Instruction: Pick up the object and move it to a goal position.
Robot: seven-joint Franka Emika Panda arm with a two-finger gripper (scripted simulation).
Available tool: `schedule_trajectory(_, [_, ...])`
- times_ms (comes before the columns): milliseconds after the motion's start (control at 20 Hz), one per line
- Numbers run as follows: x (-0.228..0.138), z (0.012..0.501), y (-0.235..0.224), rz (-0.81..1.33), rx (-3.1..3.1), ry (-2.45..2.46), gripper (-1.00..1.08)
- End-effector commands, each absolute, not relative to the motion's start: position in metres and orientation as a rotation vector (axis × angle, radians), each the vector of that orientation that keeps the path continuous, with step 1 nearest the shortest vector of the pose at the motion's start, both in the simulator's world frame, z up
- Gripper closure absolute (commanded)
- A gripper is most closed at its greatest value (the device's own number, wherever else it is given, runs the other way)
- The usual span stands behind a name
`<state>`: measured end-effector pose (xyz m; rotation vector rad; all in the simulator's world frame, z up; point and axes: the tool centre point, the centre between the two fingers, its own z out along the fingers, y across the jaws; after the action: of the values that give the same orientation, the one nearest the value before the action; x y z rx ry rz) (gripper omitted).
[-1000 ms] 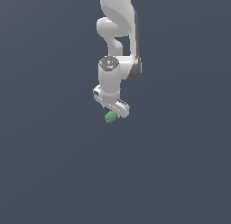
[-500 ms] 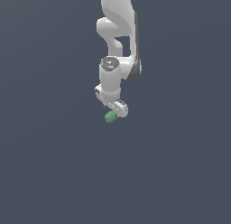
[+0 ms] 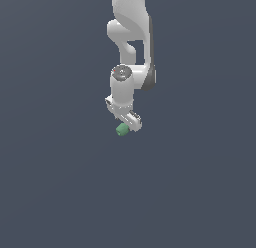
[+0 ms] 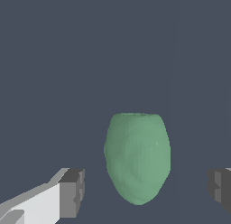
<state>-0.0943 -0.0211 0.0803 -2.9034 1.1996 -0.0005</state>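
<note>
The object (image 4: 137,157) is a small matte green stubby cylinder with rounded ends, resting on the dark grey ground. In the wrist view it lies between the two dark pads of my gripper (image 4: 146,188), with a clear gap on either side. One fingertip (image 4: 72,192) and the other fingertip (image 4: 220,187) stand wide apart, so the gripper is open and touches nothing. In the exterior view the white gripper (image 3: 125,125) hangs straight down over the object (image 3: 121,130), which peeks out just below the hand.
The white arm (image 3: 131,32) rises straight up from the hand to the exterior view's top edge. Plain dark grey ground surrounds the object on all sides.
The hand has shifted only slightly over the object. The green object has stayed where it was.
</note>
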Motion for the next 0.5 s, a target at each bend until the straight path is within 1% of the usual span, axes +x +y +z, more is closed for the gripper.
schedule_trajectory(0, [-0.095, 0.071, -0.021, 0.001, -2.903, 1.201, -0.92])
schedule_trajectory(250, [-0.096, 0.049, -0.021, 0.000, -2.902, 1.205, -0.92])
schedule_trajectory(450, [-0.095, 0.040, -0.021, 0.000, -2.901, 1.205, -0.92])
